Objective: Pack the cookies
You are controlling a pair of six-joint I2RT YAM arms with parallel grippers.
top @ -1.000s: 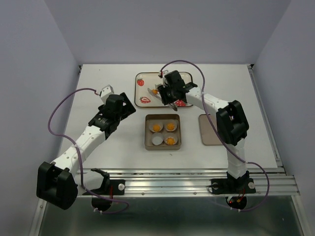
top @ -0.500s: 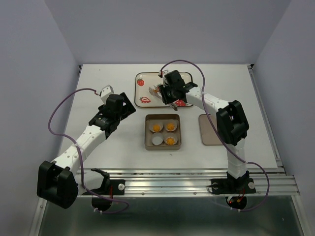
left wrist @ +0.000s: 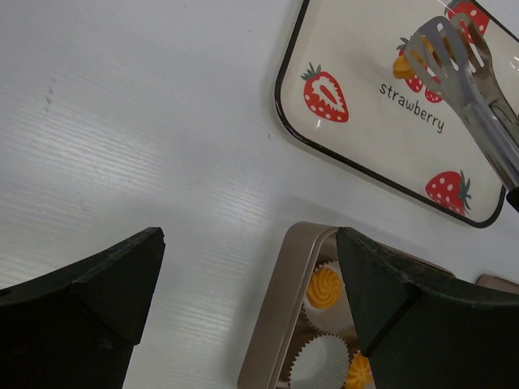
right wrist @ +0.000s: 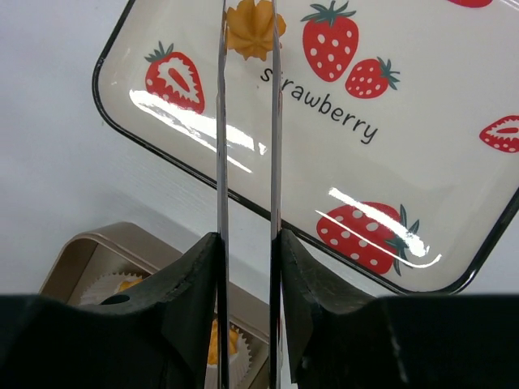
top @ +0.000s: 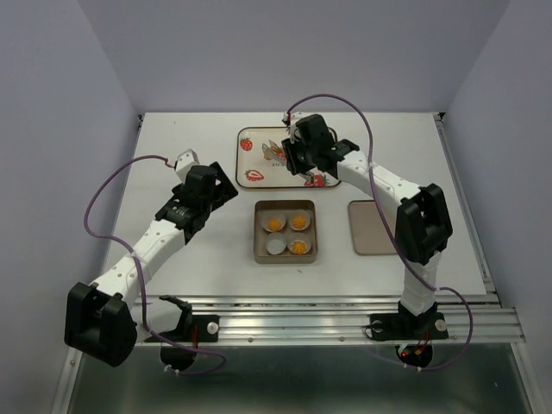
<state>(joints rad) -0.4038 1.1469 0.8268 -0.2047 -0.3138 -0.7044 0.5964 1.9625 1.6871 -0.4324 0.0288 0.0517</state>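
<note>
The tray [right wrist: 454,186] is glossy, tongs [left wrist: 474,105] shiny metal, tin [left wrist: 272,320] matt metal, cups [left wrist: 318,362] pleated paper, cookie [right wrist: 251,28] ridged and matt.

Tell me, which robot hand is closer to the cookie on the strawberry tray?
The right hand. Its tongs reach the cookie on the strawberry tray, one blade each side. The left hand is open, far off, left of the tin.

The table [top: 172,147] is plain matt white, closed in by pale lilac panels [top: 52,129] at the back and sides. Three things sit straight on it: toward the back, a cream tray [top: 259,159] with a dark rim and red strawberry prints [top: 254,176]. Just in front of that is a square gold-toned tin [top: 257,233] and a flat tan lid [top: 369,228] (off to the tin's right, not touching it). A metal rail [top: 345,306] runs along the near edge.
</note>
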